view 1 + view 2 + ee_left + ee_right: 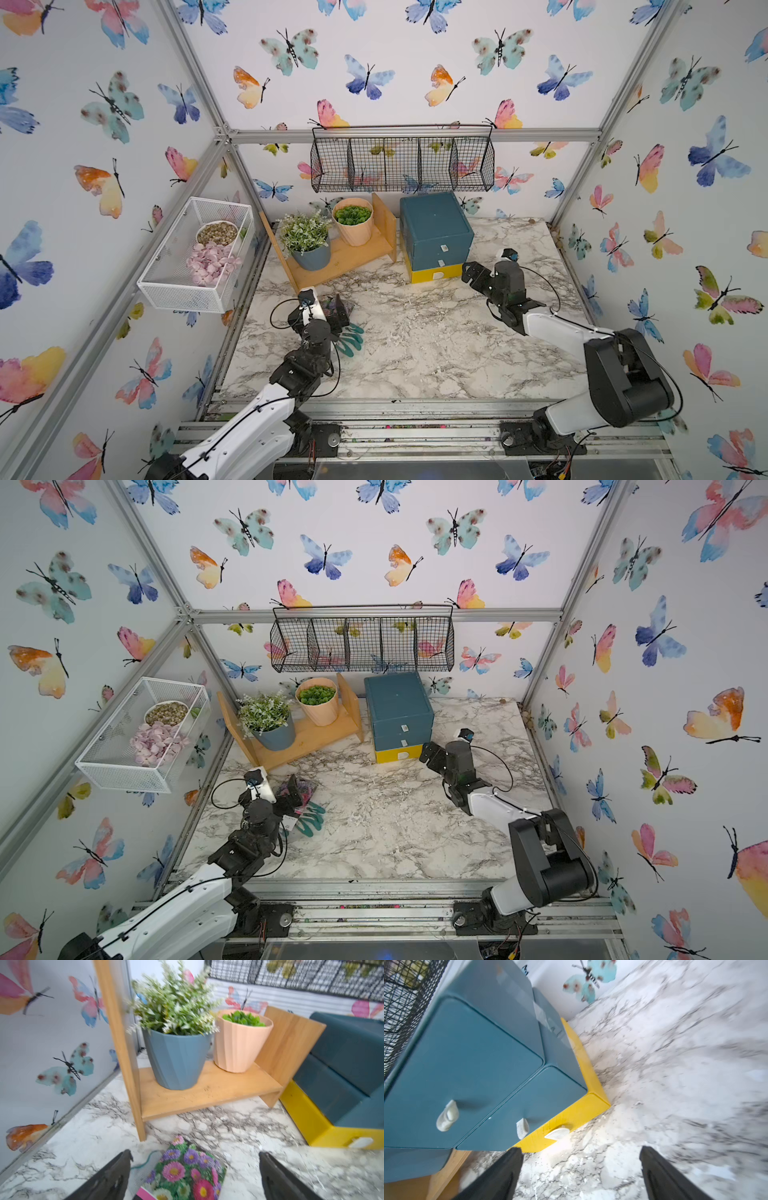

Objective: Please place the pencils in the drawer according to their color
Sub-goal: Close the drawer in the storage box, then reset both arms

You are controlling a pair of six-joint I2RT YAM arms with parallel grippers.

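**Teal drawer (436,232) at the far edge, both claws spread**

We see the drawer standing at the far side of the marble table (415,357), just right of the wooden shelf (345,259) that carries two potted plants. Its lowest tier is yellow and juts slightly forward. The right gripper (468,271) hovers near that tier's right corner, fingers spread wide with nothing between them. The yellow tier's pale pull tab (557,1133) is just beyond them. At the left, the left gripper (195,1154) hangs spread over a flowered seed packet (187,1172), beside teal gloves (351,338).
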